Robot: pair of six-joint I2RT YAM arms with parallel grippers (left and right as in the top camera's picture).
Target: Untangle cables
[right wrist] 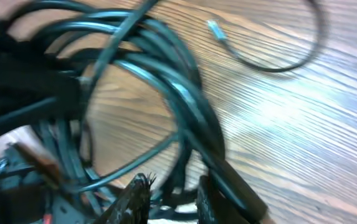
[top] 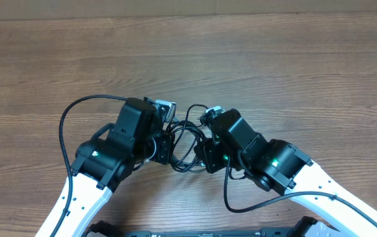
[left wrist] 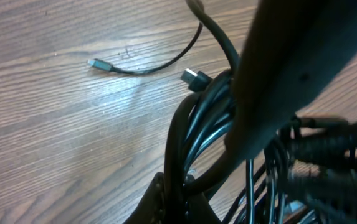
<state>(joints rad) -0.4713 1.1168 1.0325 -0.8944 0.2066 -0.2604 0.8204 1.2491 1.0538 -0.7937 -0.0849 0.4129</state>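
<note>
The thin black cables (top: 187, 131) hang in a tangled loop above the wooden table between my two arms. My left gripper (top: 164, 146) is at the loop's left side, and in its wrist view it (left wrist: 179, 190) is shut on one strand of the cables (left wrist: 197, 118). A black plug (left wrist: 190, 77) sticks out of the bundle. One loose end with a silver plug (left wrist: 97, 63) hangs above the wood. My right gripper (top: 204, 155) is at the loop's right side. Its fingers (right wrist: 136, 199) stand apart, with a strand (right wrist: 175, 185) between them that they are not pressing. The cables (right wrist: 166, 56) arch above them.
A dark, blurred part of the right arm (left wrist: 290, 74) crosses the left wrist view. The left gripper's body and wiring (right wrist: 16, 93) fill the left of the right wrist view. Each arm's own thick black cable (top: 63, 131) loops beside it. Bare wood (top: 241, 52) stretches beyond.
</note>
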